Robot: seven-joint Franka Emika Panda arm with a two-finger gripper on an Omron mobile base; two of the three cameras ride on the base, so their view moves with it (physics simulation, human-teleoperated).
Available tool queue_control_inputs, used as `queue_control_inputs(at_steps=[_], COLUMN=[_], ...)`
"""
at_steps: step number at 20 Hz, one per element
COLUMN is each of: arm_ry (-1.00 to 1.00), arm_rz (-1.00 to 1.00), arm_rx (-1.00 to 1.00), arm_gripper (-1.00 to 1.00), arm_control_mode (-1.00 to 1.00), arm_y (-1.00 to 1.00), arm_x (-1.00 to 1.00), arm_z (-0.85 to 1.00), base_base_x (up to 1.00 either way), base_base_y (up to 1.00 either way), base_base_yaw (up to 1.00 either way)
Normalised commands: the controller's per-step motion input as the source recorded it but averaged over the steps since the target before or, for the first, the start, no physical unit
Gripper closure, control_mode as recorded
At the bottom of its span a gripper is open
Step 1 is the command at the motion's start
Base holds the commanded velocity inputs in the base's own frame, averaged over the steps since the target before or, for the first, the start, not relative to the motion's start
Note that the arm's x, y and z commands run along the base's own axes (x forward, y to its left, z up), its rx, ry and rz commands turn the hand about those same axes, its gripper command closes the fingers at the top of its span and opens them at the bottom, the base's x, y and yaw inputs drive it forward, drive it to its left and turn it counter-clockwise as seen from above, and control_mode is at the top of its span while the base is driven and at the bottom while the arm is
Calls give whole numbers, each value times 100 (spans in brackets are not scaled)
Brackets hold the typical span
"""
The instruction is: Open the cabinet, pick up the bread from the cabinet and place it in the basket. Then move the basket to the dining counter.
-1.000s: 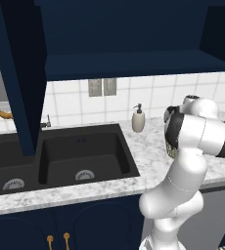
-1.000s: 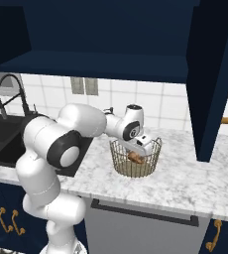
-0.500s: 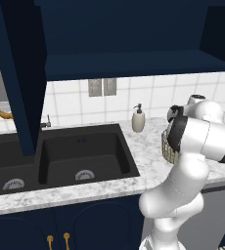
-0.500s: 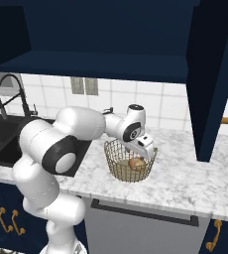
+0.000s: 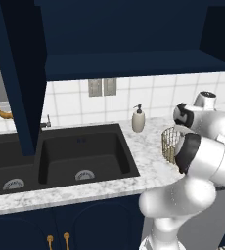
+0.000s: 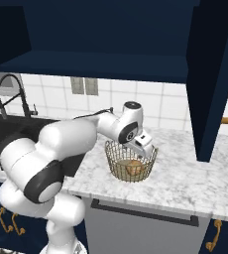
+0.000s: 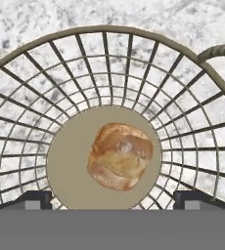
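Your gripper hangs just above the basket, jaws spread wide and holding nothing. The bread lies loose on the basket's flat bottom, slightly off centre. The basket stands on the marble counter, midway between its front edge and the tiled wall.

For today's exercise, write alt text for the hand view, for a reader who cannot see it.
A golden-brown bread roll lies on the flat round bottom of a tan wire basket, seen from straight above. The open gripper hangs over it, its two dark fingertips wide apart. White-grey marble counter shows through the mesh.
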Motion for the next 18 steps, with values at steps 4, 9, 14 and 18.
queue_control_inputs(at_steps=[4, 9, 14, 18], arm_ry=[-2, 2, 0, 0], arm_rz=[-1, -14, -36, -30], arm_rx=[-8, -4, 0, 5], arm_gripper=[-100, -100, -100, -100], arm_control_mode=[-100, -100, -100, -100], arm_y=[38, 2, -1, 0], arm_x=[-43, -72, -59, -18], arm_z=[70, 37, 0, 1], base_base_x=[0, 0, 0, 0], base_base_y=[0, 0, 0, 0], base_base_yaw=[0, 0, 0, 0])
